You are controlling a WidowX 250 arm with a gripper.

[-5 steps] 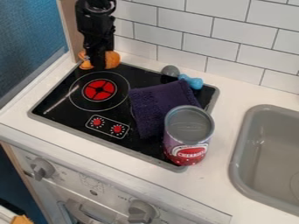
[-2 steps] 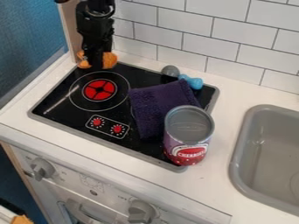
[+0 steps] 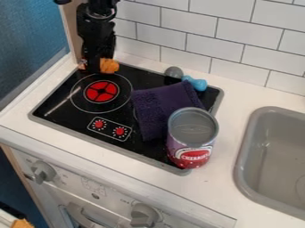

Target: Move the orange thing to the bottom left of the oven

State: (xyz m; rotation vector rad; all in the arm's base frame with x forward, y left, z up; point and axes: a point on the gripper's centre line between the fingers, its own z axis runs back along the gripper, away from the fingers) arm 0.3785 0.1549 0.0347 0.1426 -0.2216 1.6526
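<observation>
So my end effector (image 3: 92, 69) is down at the stove's (image 3: 59, 107) back corner, and honestly I can't tell if it's spread or pinching anything. The orange thing (image 3: 109, 66) is right beside it, partly hidden, poking out on the sink (image 3: 249, 133) side.

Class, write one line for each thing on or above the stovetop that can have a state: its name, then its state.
Claw: lowered, at the orange thing
Orange thing: at the far left corner, partly hidden
Can: upright
Cloth: folded, lying flat
Burner: red; heat cannot be told
</observation>
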